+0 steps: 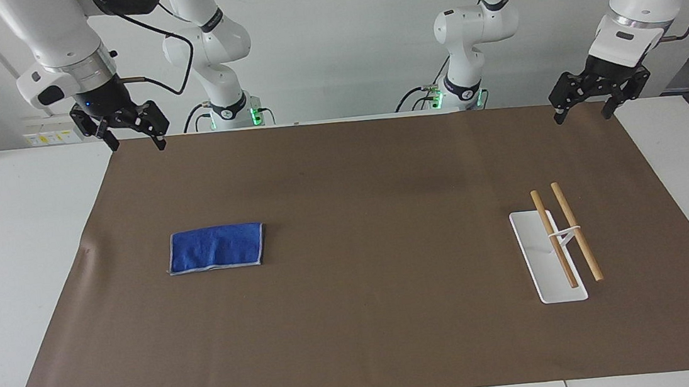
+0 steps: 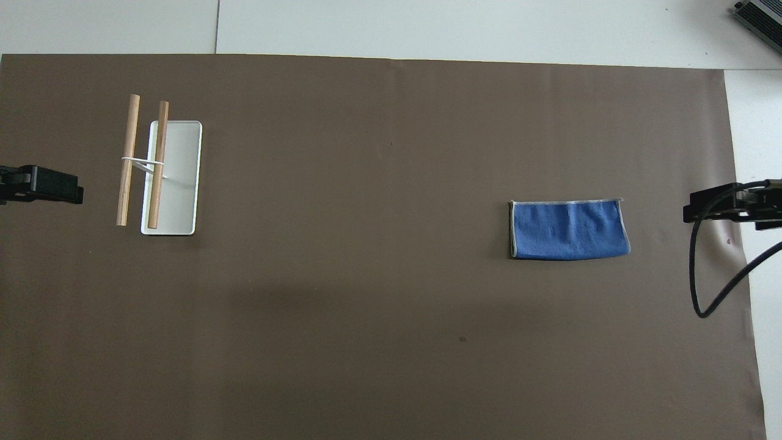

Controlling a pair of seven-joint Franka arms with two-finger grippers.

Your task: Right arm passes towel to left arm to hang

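The blue towel (image 1: 216,248) lies folded flat on the brown mat, toward the right arm's end of the table, and it also shows in the overhead view (image 2: 569,230). My right gripper (image 1: 136,144) hangs open and empty over the mat's edge at the right arm's end, well apart from the towel. Only its tip (image 2: 721,208) enters the overhead view. My left gripper (image 1: 583,115) hangs open and empty over the mat's edge at the left arm's end, and its tip (image 2: 49,185) shows in the overhead view. Both arms wait.
A small rack (image 1: 561,242) with a white base and two wooden rods stands on the mat toward the left arm's end, seen too in the overhead view (image 2: 156,165). The brown mat (image 1: 381,316) covers most of the white table. A black cable (image 2: 702,287) loops by the right gripper.
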